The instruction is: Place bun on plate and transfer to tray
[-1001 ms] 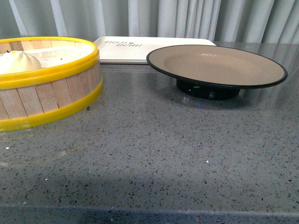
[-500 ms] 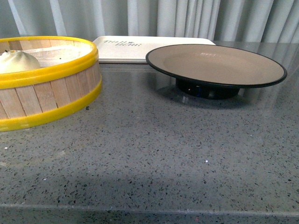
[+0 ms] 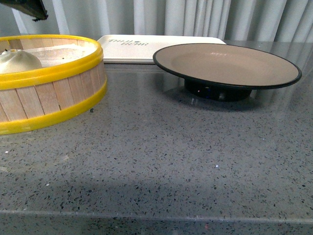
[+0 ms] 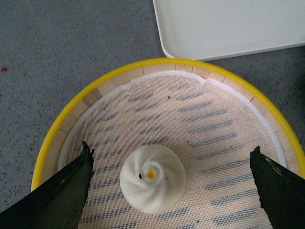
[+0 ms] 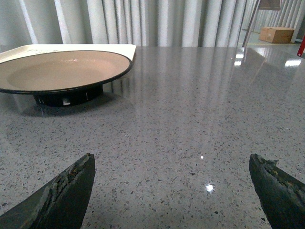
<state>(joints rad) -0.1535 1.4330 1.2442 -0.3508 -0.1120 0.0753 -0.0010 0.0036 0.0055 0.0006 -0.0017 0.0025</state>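
Looking from the front: bun (image 3: pixel 17 59) in the yellow-rimmed steamer basket (image 3: pixel 54 93) beneath a dark tip of the left arm (image 3: pixel 30 9), plate (image 3: pixel 227 63) well apart from it, tray (image 3: pixel 156 46) just behind. From the left wrist: left gripper (image 4: pixel 170 149) spread wide above the basket, bun below and between the jaws, touching neither. From the right wrist: right gripper (image 5: pixel 171 156) likewise spread wide over bare countertop (image 5: pixel 190 119), plate well ahead.

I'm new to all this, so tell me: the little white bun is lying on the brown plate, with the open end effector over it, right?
Not quite. The bun lies in the yellow-rimmed steamer basket, not on the plate, which is bare. The left wrist view shows it, with the open left end effector over it.
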